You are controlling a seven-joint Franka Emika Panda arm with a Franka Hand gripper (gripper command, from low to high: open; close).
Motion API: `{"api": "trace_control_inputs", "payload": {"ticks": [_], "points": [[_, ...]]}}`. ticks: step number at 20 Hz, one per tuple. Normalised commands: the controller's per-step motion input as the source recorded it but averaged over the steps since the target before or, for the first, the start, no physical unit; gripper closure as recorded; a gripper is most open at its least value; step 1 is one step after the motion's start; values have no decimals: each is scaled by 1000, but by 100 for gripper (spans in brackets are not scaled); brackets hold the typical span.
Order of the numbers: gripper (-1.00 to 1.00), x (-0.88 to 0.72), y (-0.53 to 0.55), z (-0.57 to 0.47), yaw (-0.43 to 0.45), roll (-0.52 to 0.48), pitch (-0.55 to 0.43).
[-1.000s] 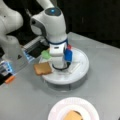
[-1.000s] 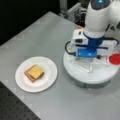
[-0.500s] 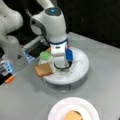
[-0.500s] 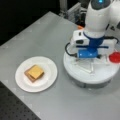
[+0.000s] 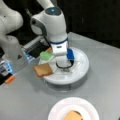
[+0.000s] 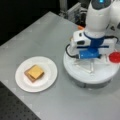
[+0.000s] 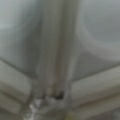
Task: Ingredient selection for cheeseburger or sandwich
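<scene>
**Hand low over round tray; partial stack on plate**

The food pieces on the tray have shifted slightly in the last second; the arm sits at the same spot over the tray, with at most a slight settling downward.

No brand, label or readable writing shows in any view.

The hand is down at the middle of the white round tray, close to its surface; in a front view it is hidden under the blue-and-white wrist body. Whether its jaws are wide, narrow or holding anything, I cannot tell. The wrist view shows only pale ribs and tray surface, too blurred to read further.

On the tray's left edge, a tan toast square lies flat, one corner overhanging the rim toward the desk. Just beyond it, touching or nearly so, is a green lettuce piece. A red round disc sits at the tray's right edge, seen only in that front view.

The white plate stands on the desk well apart from the tray. On it lies the stack: a yellow-orange cheese square flat on top, darker brown showing below, corners pointing diamond-wise. In a front view only the plate's far part and a tan-orange top show at the bottom edge.
</scene>
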Motion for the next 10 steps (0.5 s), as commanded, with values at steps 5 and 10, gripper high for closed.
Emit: {"api": "trace_control_inputs", "payload": {"ticks": [5,10], "points": [[-100,-194,-283,-127,243,131,-128],[-100,-196,-326,-120,236,134,-134]]}}
